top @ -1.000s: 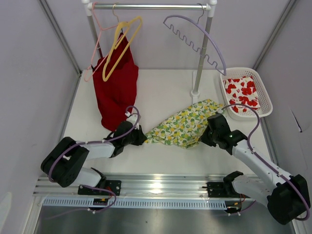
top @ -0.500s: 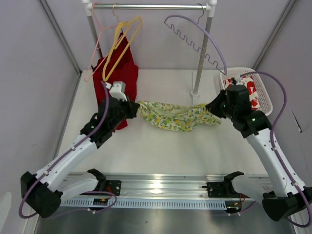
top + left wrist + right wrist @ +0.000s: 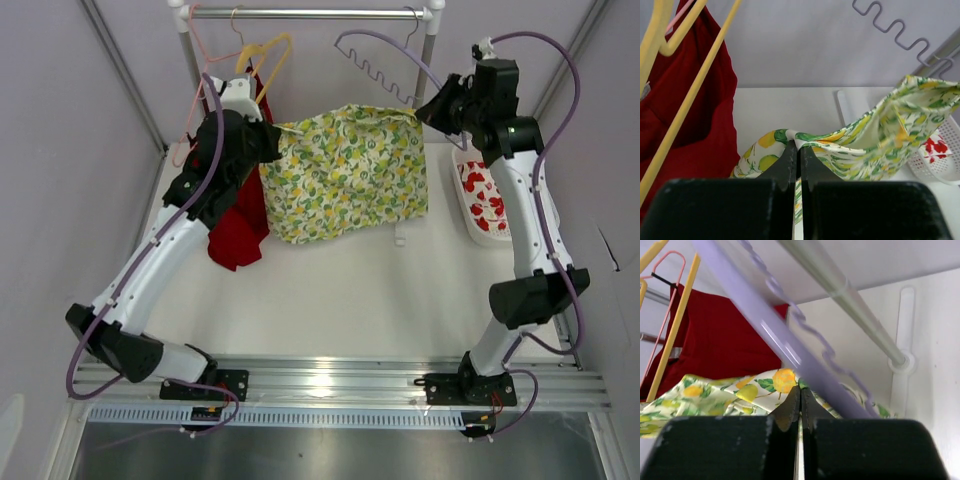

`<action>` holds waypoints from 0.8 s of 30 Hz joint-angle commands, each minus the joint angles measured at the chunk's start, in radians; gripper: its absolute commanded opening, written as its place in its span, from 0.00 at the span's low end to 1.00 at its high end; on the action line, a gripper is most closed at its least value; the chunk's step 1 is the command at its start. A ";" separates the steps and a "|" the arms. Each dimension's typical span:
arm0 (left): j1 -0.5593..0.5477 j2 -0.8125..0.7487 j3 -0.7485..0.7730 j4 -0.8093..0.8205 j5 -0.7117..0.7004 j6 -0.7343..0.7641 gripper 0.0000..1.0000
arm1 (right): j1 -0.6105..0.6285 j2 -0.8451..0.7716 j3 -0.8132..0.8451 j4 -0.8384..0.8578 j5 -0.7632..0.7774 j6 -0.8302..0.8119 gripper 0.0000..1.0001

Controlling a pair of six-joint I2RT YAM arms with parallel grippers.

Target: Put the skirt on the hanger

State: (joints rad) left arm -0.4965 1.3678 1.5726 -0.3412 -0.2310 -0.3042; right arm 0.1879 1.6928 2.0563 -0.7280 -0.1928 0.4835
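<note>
The pale yellow-green, lemon-print cloth skirt (image 3: 345, 170) is hanging spread out in the air between the two claws, and we are seeing it clear of the table. The left claw (image 3: 268, 135) is pinching its top left corner, jaws fully closed on the cloth. The right claw (image 3: 428, 110) is gripping the top right corner the same way. The yellow triangular plastic hanger (image 3: 690, 95) is hanging just left of the left claw, against a plain red garment (image 3: 240, 225). A lavender wavy-edged hanger (image 3: 760, 325) is crossing just above the right claw.
</note>
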 commanded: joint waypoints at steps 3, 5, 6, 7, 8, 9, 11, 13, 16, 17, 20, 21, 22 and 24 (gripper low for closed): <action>0.055 0.028 0.127 -0.045 0.031 0.070 0.00 | -0.008 0.051 0.205 -0.037 -0.054 -0.039 0.00; 0.076 0.004 0.086 -0.050 0.068 0.059 0.00 | -0.007 -0.002 0.136 -0.031 -0.042 -0.037 0.00; 0.078 -0.012 0.064 -0.048 0.077 0.057 0.00 | -0.010 -0.030 0.022 -0.019 -0.034 -0.023 0.00; 0.078 -0.030 0.005 -0.042 0.088 0.050 0.00 | -0.007 -0.100 -0.052 -0.008 -0.021 -0.017 0.00; 0.078 -0.080 -0.079 -0.024 0.114 0.016 0.00 | -0.008 -0.145 -0.138 0.008 -0.017 -0.004 0.00; 0.076 -0.111 -0.133 -0.004 0.143 -0.007 0.00 | -0.008 -0.191 -0.230 0.045 -0.016 0.024 0.00; 0.059 -0.176 -0.363 0.053 0.205 -0.054 0.00 | -0.001 -0.324 -0.505 0.073 0.001 0.047 0.00; 0.008 -0.265 -0.528 0.106 0.193 -0.130 0.00 | 0.018 -0.407 -0.758 0.099 0.013 0.085 0.00; -0.107 -0.338 -0.763 0.145 0.148 -0.225 0.00 | 0.064 -0.557 -0.977 0.104 0.052 0.122 0.00; -0.143 -0.352 -0.843 0.148 0.133 -0.269 0.00 | 0.077 -0.621 -1.109 0.104 0.070 0.133 0.00; -0.255 -0.391 -0.994 0.145 0.061 -0.360 0.00 | 0.117 -0.720 -1.324 0.102 0.090 0.173 0.00; -0.273 -0.400 -1.035 0.134 0.042 -0.384 0.00 | 0.134 -0.740 -1.372 0.095 0.092 0.184 0.00; -0.310 -0.414 -1.052 0.131 0.039 -0.403 0.00 | 0.139 -0.760 -1.413 0.096 0.089 0.193 0.00; -0.353 -0.420 -1.082 0.104 0.013 -0.435 0.00 | 0.148 -0.814 -1.505 0.084 0.105 0.220 0.00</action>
State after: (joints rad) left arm -0.8009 0.9997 0.5064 -0.2703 -0.1390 -0.6205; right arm 0.3229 0.9508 0.6167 -0.6651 -0.1352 0.6422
